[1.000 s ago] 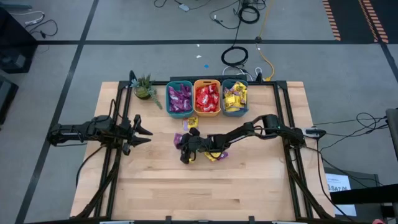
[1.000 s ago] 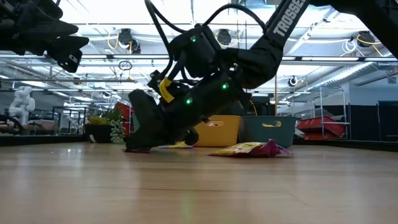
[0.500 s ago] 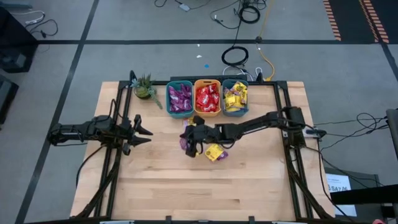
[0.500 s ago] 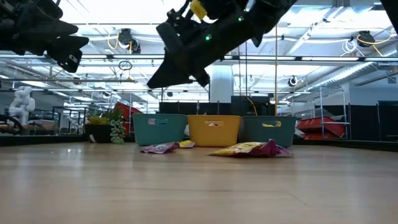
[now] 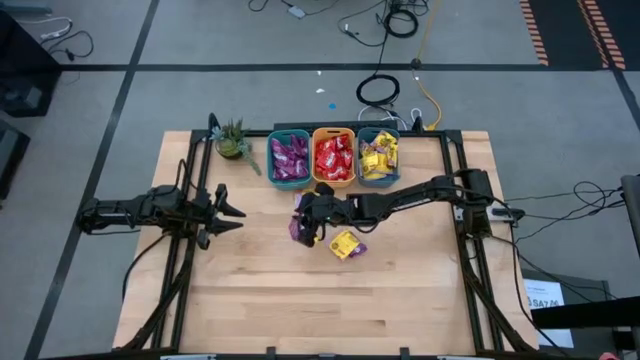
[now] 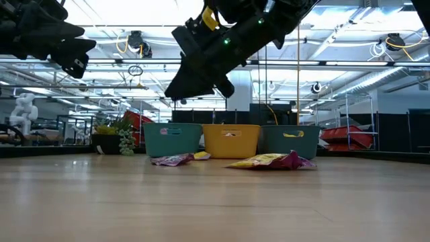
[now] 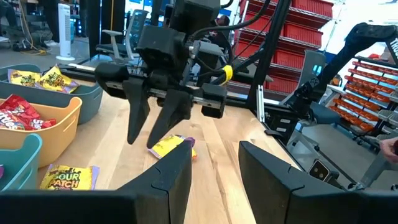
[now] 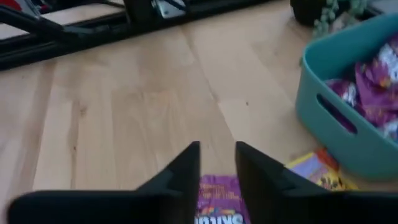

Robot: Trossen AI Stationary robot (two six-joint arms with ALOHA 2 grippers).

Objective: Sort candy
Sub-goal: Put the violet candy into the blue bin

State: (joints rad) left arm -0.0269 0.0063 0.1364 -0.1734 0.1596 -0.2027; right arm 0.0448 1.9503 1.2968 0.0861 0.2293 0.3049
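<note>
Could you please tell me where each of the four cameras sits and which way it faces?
High view: overhead, looking straight down; both arms, three bins.
Low view: tabletop height, facing the bins; right claw overhead.
Left wrist: past open left claw toward the right claw.
Right wrist: down past its claw at a purple packet.
Shared: teal bin of purple candy.

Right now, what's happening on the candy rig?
The right pincer hangs above the table just in front of the bins, fingers apart and nothing between them, with a purple packet on the wood below. A yellow packet lies nearby. The purple bin, red bin and yellow bin already hold sorted candy. The left pincer waits at the table's left, open.
</note>
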